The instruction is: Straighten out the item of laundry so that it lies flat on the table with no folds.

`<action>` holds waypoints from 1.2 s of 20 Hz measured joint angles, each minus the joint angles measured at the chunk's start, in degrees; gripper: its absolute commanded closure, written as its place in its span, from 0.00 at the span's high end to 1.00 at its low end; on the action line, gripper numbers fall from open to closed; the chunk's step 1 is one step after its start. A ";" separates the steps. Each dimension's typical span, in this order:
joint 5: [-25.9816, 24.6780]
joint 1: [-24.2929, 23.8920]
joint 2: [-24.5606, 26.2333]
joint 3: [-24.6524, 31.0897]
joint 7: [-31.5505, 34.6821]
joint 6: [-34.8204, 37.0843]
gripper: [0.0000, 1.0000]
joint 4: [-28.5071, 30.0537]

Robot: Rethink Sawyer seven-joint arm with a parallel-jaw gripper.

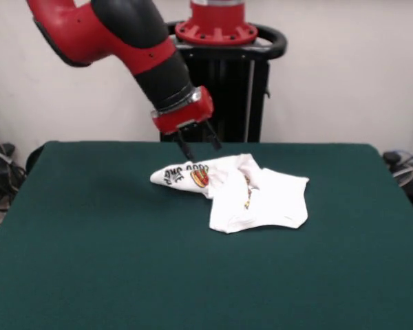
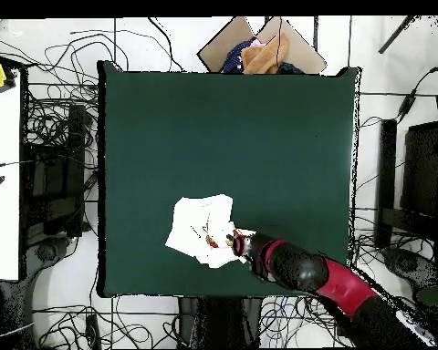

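Note:
The item of laundry [image 1: 258, 196] is a small white T-shirt that lies crumpled and folded over itself near the far middle of the table [image 1: 89, 240]. Its printed part with black lettering and a red-orange cartoon points left. My gripper [image 1: 199, 150] hangs just above the shirt's far left edge. Its two fingers are spread apart and hold nothing. In the overhead view the shirt [image 2: 200, 228] lies near the table's [image 2: 259, 137] bottom edge, with the gripper [image 2: 240, 242] at its lower right corner.
The robot's black pedestal [image 1: 224, 89] stands behind the table. A cardboard box of clothes [image 2: 259, 50] sits past the table's near edge. Cables cover the floor on both sides, and a white bench [image 2: 4, 173] stands at the left.

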 measured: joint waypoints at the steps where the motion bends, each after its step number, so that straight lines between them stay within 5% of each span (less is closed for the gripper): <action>1: 0.00 0.09 0.21 0.26 0.00 -0.54 1.00 0.35; 5: -1.43 2.42 0.90 0.17 0.00 -8.45 1.00 1.40; 15: -3.69 16.55 2.34 -7.39 0.00 -45.66 1.00 -0.36; 19: -3.58 17.94 3.23 -8.99 0.00 -46.40 1.00 -0.65; 24: -2.69 18.29 4.77 -11.62 0.00 -38.27 1.00 -1.20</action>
